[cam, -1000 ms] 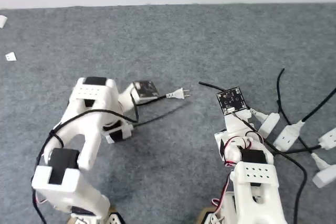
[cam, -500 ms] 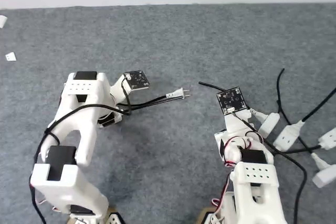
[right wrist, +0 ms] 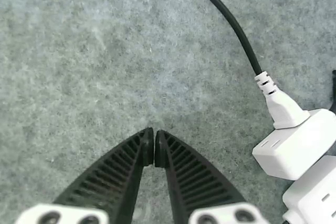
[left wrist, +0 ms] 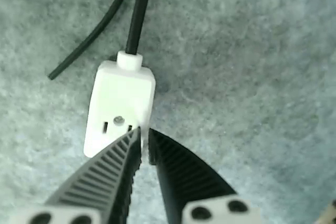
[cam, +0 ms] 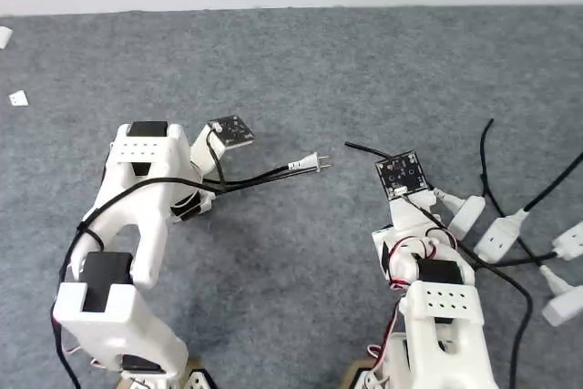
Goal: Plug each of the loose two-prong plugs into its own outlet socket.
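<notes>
In the left wrist view, a white outlet socket with a thick black cord lies on the grey carpet. My left gripper is pinched shut on its near corner. In the high view the left arm covers that socket. Its cord runs right and ends beside a loose two-prong plug lying flat on the carpet. My right gripper is shut on nothing, over bare carpet. It sits under the wrist board of the right arm. Beside it a white plug sits in a white socket.
Several white sockets and plugs with black cords cluster at the right edge, among them a socket, a second socket and a plug. A thin cord stub ends beside the held socket. Grey carpet stretches to the back wall.
The left arm has drawn back to the left and its wrist has risen. The cords beside it shifted left and closer together. The loose plug and the right arm stayed put.
</notes>
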Motion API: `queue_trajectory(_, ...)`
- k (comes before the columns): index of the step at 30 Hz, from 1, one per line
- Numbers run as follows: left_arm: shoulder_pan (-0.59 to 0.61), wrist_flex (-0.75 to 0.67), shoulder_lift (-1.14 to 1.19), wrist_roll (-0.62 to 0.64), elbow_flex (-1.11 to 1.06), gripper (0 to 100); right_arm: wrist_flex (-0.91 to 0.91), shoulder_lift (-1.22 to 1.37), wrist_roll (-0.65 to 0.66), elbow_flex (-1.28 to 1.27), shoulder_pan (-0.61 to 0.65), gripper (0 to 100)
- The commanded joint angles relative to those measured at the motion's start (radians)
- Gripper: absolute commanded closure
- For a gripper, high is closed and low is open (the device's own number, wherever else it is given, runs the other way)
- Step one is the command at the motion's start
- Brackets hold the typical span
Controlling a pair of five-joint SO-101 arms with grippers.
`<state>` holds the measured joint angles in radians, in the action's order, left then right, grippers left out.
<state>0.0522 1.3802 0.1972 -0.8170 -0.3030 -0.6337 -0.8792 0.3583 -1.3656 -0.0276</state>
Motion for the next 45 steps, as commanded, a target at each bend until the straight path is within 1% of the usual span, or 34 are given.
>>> queue_trajectory(1,0.006,0.002,-0.014,0.038,0.042,97,0.018,-0.019,0.009,0.009,0.008,99.0)
queue_trajectory(4,0.008,-0.002,-0.014,-0.011,0.036,88,0.019,-0.019,0.011,0.009,0.008,99.0)
queue_trajectory(6,0.011,-0.055,-0.014,-0.057,0.028,84,0.019,-0.019,0.011,0.009,0.008,99.0)
queue_trajectory(8,0.034,-0.150,-0.014,-0.097,0.005,81,0.019,-0.019,0.011,0.008,0.008,99.0)
queue_trajectory(14,0.091,-0.482,-0.006,-0.175,-0.104,81,0.019,-0.019,0.011,0.008,0.008,99.0)
queue_trajectory(16,0.084,-0.466,-0.014,-0.201,-0.124,81,0.019,-0.019,0.011,0.008,0.008,99.0)
queue_trajectory(20,0.069,-0.350,-0.014,-0.302,-0.113,81,0.019,-0.019,0.011,0.008,0.008,99.0)
queue_trajectory(22,0.068,-0.324,-0.014,-0.313,-0.111,82,0.019,-0.019,0.011,0.008,0.008,99.0)
queue_trajectory(24,0.068,-0.322,-0.014,-0.313,-0.111,85,0.019,-0.019,0.011,0.008,0.008,99.0)
queue_trajectory(26,0.068,-0.322,-0.014,-0.282,-0.105,90,0.019,-0.019,0.011,0.008,0.008,99.0)
queue_trajectory(29,0.074,-0.315,-0.014,-0.147,-0.050,98,0.019,-0.019,0.011,0.008,0.008,99.0)
queue_trajectory(31,0.077,-0.293,-0.015,-0.060,-0.016,99,0.019,-0.019,0.011,0.008,0.008,99.0)
queue_trajectory(33,0.080,-0.235,-0.015,-0.008,0.024,99,0.019,-0.019,0.011,0.008,0.008,99.0)
queue_trajectory(37,0.038,-0.080,-0.020,0.023,0.079,99,0.019,-0.019,0.011,0.008,0.008,99.0)
queue_trajectory(39,0.011,-0.035,-0.057,0.035,0.074,99,0.019,-0.019,0.011,0.008,0.008,99.0)
queue_trajectory(41,-0.017,-0.046,-0.123,0.098,0.038,99,0.019,-0.019,0.011,0.008,0.008,99.0)
queue_trajectory(45,-0.080,-0.163,-0.313,0.272,-0.130,99,0.019,-0.019,0.011,0.008,0.008,99.0)
